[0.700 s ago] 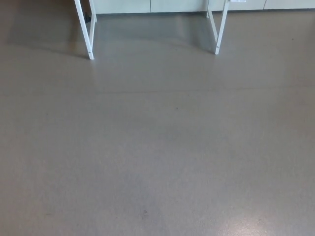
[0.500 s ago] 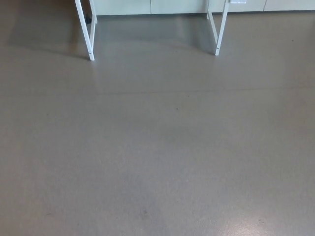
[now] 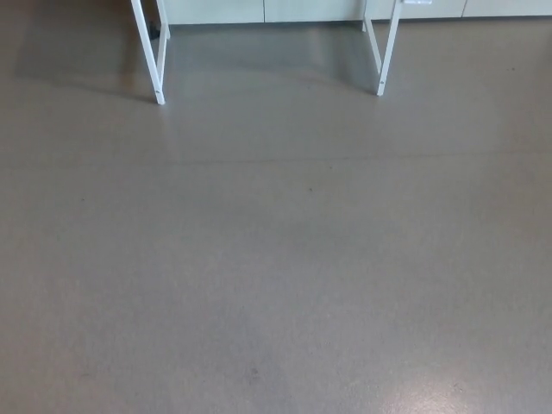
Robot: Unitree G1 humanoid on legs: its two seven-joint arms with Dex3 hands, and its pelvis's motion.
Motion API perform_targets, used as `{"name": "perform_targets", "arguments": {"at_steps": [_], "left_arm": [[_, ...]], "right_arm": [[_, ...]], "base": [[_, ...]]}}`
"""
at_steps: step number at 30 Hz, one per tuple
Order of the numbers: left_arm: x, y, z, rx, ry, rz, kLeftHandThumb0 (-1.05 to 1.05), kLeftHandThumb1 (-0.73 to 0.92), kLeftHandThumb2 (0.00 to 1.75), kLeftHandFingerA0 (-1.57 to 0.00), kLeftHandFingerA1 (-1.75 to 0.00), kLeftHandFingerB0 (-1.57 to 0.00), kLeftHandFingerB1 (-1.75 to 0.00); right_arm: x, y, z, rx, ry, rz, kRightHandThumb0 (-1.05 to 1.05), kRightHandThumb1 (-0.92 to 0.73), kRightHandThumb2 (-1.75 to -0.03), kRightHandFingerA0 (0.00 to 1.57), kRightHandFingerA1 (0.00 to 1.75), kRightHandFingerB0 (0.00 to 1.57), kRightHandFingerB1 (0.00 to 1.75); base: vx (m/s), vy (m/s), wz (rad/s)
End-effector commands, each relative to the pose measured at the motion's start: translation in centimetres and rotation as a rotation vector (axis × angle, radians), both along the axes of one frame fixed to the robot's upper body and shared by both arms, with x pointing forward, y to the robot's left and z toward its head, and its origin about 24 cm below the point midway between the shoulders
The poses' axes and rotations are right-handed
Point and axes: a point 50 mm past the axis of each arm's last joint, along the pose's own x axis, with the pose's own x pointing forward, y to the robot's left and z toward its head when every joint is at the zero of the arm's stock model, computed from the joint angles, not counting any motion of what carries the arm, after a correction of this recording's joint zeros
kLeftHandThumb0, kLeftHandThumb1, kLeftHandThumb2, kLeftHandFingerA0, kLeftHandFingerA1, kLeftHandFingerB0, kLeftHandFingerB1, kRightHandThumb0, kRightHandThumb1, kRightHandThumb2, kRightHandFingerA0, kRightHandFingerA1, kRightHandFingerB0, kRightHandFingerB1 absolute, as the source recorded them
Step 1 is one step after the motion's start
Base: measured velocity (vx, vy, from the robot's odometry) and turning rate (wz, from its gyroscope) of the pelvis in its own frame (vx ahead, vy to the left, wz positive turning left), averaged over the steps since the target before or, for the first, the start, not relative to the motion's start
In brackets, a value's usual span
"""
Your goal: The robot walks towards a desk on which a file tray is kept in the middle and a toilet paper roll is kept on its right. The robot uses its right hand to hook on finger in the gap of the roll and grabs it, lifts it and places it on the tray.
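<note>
- Fingers: neither the left hand nor the right hand shows in the head view, so I cannot tell whether they are open, closed or holding anything
- Toilet paper roll and file tray: neither can be seen; nothing of the desk top comes into view, so their place cannot be told
- Desk (image 3: 389, 52): only its white legs show, along the top edge; the left leg (image 3: 149, 60) slants down towards picture right, the right leg (image 3: 386, 65) slants down towards picture left; both end on the floor
- Floor (image 3: 276, 259): plain grey-brown, filling nearly the whole view; a faint seam (image 3: 259, 160) runs across it below the legs; a small dark speck (image 3: 310, 189) lies near the middle; a pale glare (image 3: 448, 398) sits at the lower right
- Pale cabinet fronts (image 3: 259, 10) line the top edge behind the legs
</note>
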Motion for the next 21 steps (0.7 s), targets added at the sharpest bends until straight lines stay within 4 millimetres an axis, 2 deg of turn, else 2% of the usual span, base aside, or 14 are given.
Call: {"name": "perform_targets", "arguments": {"at_steps": [1, 3, 4, 5, 6, 7, 8, 9, 10, 11, 12, 13, 14, 21], "left_arm": [[-0.5, 0.3, 0.1, -0.009, -0.012, 0.025, -0.98, 0.64, 1.18, 0.00, -0.58, 0.00, -0.54], [-0.6, 0.3, 0.1, -0.009, -0.009, 0.042, -0.95, 0.63, 1.17, 0.00, -0.57, 0.00, -0.54], [-0.7, 0.3, 0.1, 0.009, 0.011, 0.001, -0.98, 0.91, 0.63, 0.00, -0.44, 0.00, -0.53], [-0.7, 0.3, 0.1, 0.006, 0.018, -0.014, -0.98, 0.91, 0.66, 0.00, -0.42, 0.00, -0.53], [-0.9, 0.5, 0.1, 0.013, 0.056, -0.006, -1.04, 0.64, 1.01, 0.00, -0.57, 0.00, -0.52], [-0.9, 0.5, 0.1, 0.014, 0.060, -0.005, -1.04, 0.64, 1.01, 0.00, -0.57, 0.00, -0.52], [-0.9, 0.5, 0.1, 0.015, 0.070, -0.001, -1.03, 0.87, 0.67, 0.00, -0.56, 0.00, -0.51], [-1.2, 0.6, 0.1, 0.013, 0.071, 0.018, -1.01, 0.66, 1.18, 0.00, -0.54, 0.00, -0.52], [-1.2, 0.6, 0.1, 0.016, 0.072, 0.022, -1.01, 0.66, 1.18, 0.00, -0.56, 0.00, -0.54], [-1.2, 0.6, 0.1, 0.027, 0.089, 0.016, -1.01, 0.88, 0.65, 0.00, -0.62, 0.00, -0.58], [-1.3, 0.6, 0.0, 0.040, 0.109, 0.006, -1.01, 0.68, 1.20, -0.02, -0.57, -0.02, -0.56], [-1.4, 0.6, 0.0, 0.055, 0.130, -0.005, -1.01, 0.68, 1.20, -0.02, -0.57, -0.02, -0.56], [-1.5, 0.6, 0.0, 0.043, 0.113, 0.003, -1.01, 0.87, 0.72, 0.00, -0.64, 0.00, -0.61], [-1.6, 0.7, -0.1, 0.050, 0.131, -0.002, -1.01, 0.90, 0.67, 0.00, -0.69, 0.00, -0.60]], "right_arm": [[-0.8, -1.1, 0.8, -0.048, 0.030, 0.000, -0.29, -0.28, -0.84, 0.00, 0.42, 0.00, 0.47], [-0.9, -1.1, 0.9, -0.113, 0.048, 0.022, -0.30, -0.28, -0.84, 0.02, 0.41, 0.00, 0.46], [-1.0, -0.7, 0.9, -0.321, 0.280, 0.255, -0.72, -0.68, -0.63, 0.36, 0.34, 0.00, 0.19], [-0.9, -0.9, 0.9, -0.214, 0.220, 0.187, -0.66, -0.66, -0.61, 0.25, 0.31, 0.00, 0.14], [-1.0, -1.0, 0.7, -0.184, 0.170, 0.105, -0.33, -0.32, -0.88, 0.03, 0.42, 0.00, 0.48], [-1.0, -1.1, 0.7, -0.181, 0.165, 0.096, -0.33, -0.32, -0.88, 0.03, 0.42, 0.00, 0.48], [-1.0, -1.2, 0.7, -0.119, 0.143, 0.074, -0.63, -0.49, -0.77, 0.10, 0.37, 0.00, 0.18], [-1.4, -1.4, 0.7, -0.066, 0.112, -0.004, -0.59, -0.46, -0.73, 0.09, 0.28, 0.01, 0.22], [-1.6, -1.5, 0.8, -0.063, 0.113, -0.004, -0.54, -0.55, -0.58, 0.07, 0.24, 0.00, 0.22], [-1.9, -1.8, 1.0, -0.069, 0.113, 0.010, -0.55, -0.47, -0.71, 0.08, 0.28, 0.02, 0.21], [-2.1, -1.9, 1.0, -0.065, 0.106, 0.007, -0.51, -0.56, -0.59, 0.07, 0.25, 0.00, 0.23], [-2.4, -1.9, 0.9, -0.055, 0.098, 0.002, -0.51, -0.56, -0.59, 0.07, 0.25, 0.00, 0.23], [-2.3, -2.0, 1.0, -0.030, 0.076, -0.041, -0.54, -0.44, -0.73, 0.08, 0.25, 0.00, 0.22], [-2.3, -1.8, 0.8, -0.010, 0.011, -0.047, -0.53, -0.45, -0.71, 0.09, 0.29, 0.01, 0.23]], "base": [[0.00, 0.000, 0.00], [0.00, 0.000, 0.00], [0.00, 0.000, 0.00], [0.00, 0.000, 0.00], [0.20, 0.031, -0.06], [0.09, 0.011, 0.05], [-0.04, 0.007, 0.10], [0.00, 0.000, 0.00], [0.00, 0.000, 0.00], [0.00, 0.000, 0.00], [-0.05, -0.030, -0.06], [0.00, 0.000, 0.00], [0.00, 0.000, 0.00], [0.07, 0.175, -0.08]]}}
